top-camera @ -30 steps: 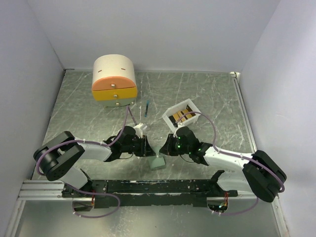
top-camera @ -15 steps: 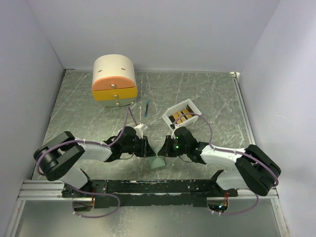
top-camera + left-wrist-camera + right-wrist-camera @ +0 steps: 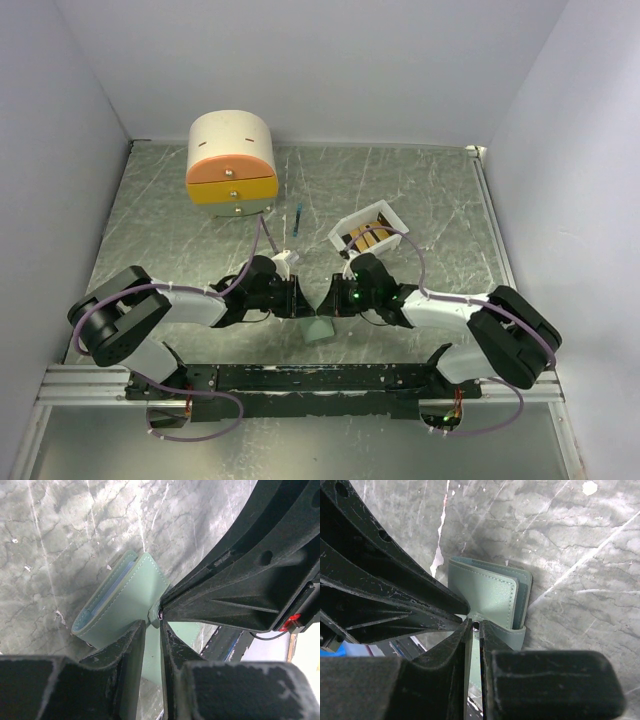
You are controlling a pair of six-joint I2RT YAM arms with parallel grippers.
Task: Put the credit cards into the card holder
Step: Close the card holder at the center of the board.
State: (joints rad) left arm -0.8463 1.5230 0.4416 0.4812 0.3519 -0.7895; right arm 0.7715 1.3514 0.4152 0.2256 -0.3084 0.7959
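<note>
The pale green card holder [image 3: 318,331] lies near the table's front edge, between both grippers. In the left wrist view the card holder [image 3: 125,602] lies partly open, and my left gripper [image 3: 152,626] is shut on its thin flap. In the right wrist view my right gripper [image 3: 475,625] is shut on the same flap of the card holder [image 3: 490,594], at the snap. The two grippers meet tip to tip, left [image 3: 303,305] and right [image 3: 327,303]. The credit cards [image 3: 366,236], gold and dark, lie in the white tray [image 3: 392,215].
A cream-and-orange drawer box [image 3: 231,165] stands at the back left. A thin blue stick [image 3: 297,218] lies between it and the tray. White walls enclose the table on three sides. A black rail [image 3: 320,378] runs along the front edge.
The right arm has shifted a little to the left, closing in on the left gripper. The card holder has stayed in place. The left arm has barely moved.
</note>
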